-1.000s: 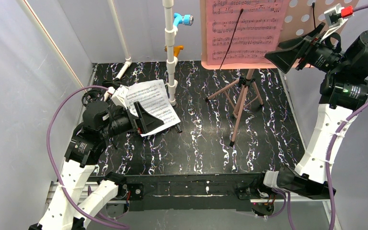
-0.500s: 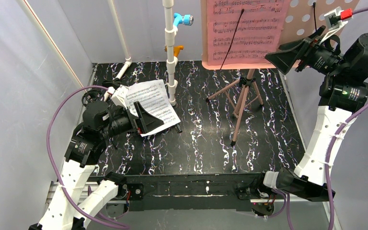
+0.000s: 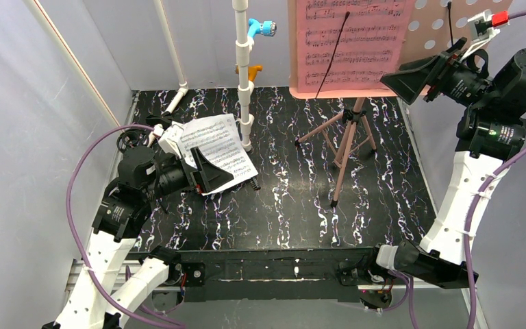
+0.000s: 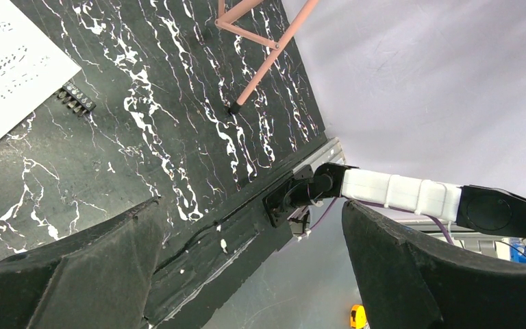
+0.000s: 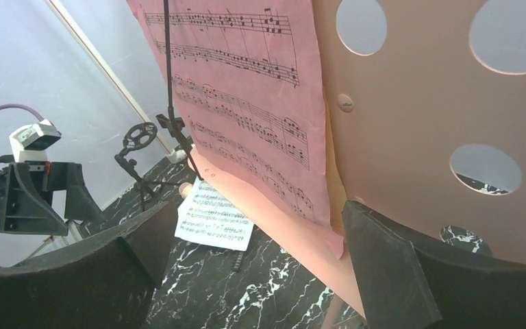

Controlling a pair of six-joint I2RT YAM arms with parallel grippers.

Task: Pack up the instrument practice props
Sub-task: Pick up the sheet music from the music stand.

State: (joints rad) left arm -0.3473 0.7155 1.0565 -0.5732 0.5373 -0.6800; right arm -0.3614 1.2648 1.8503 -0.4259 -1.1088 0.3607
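High rear overview, wrist views share white page [image 4: 3, 72]

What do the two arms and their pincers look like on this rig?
The left arm and right arm match: white shell links, black joint housings, a purple cable trailing along each. The left pincer and right pincer each have two broad matte-black wedge fingers. A red tab sits on the right wrist's white mount.

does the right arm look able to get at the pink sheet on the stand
Probably yes: the open right end effector faces an edge of the pink sheet on the stand desk, with nothing between them.
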